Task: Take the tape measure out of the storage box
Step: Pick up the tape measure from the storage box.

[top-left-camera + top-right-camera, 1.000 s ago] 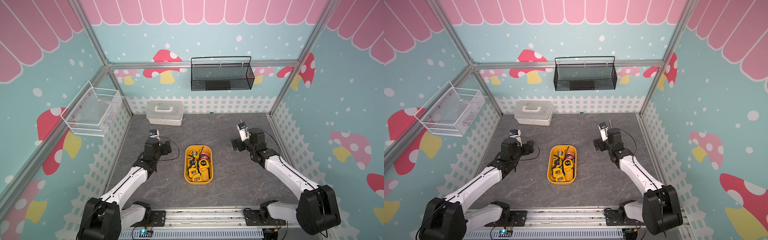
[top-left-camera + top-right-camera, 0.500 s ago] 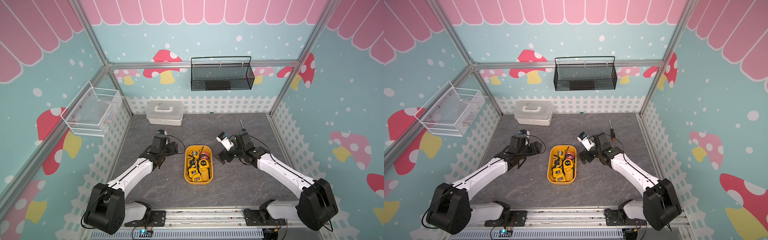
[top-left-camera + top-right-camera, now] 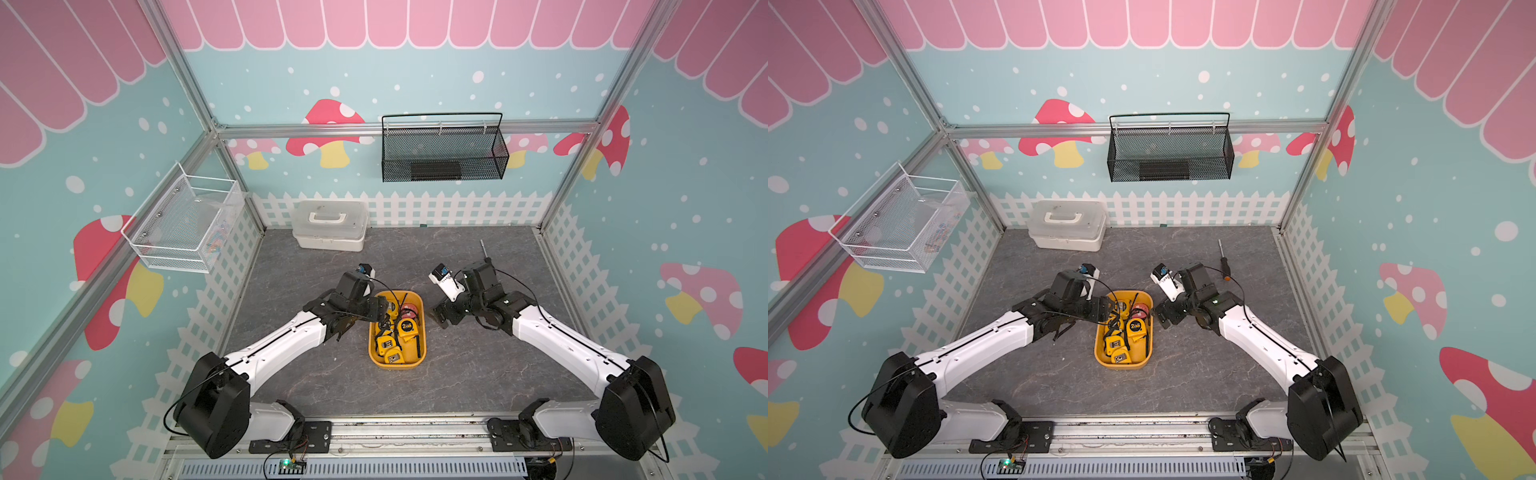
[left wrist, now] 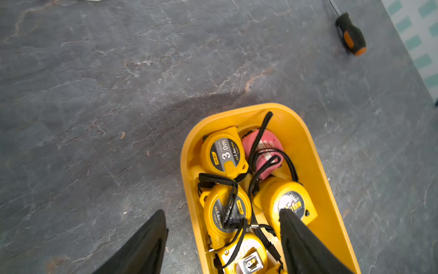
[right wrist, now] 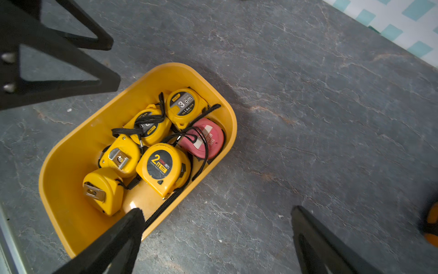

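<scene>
Tape measures with black wrist cords lie jumbled in the shallow yellow storage box point(image 5: 68, 147) on the table point(image 4: 118, 95): the yellow 3.0m tape measure point(image 4: 224, 153), the yellow 2m tape measure point(image 5: 161, 166) and a pink tape measure point(image 5: 206, 140) with lettering beginning "TAPE". The left end effector point(image 4: 221, 213) hangs jaws apart astride the box's rim, gripping nothing. The right end effector point(image 5: 216, 210) stands wide apart and empty, one finger over the rim.
</scene>
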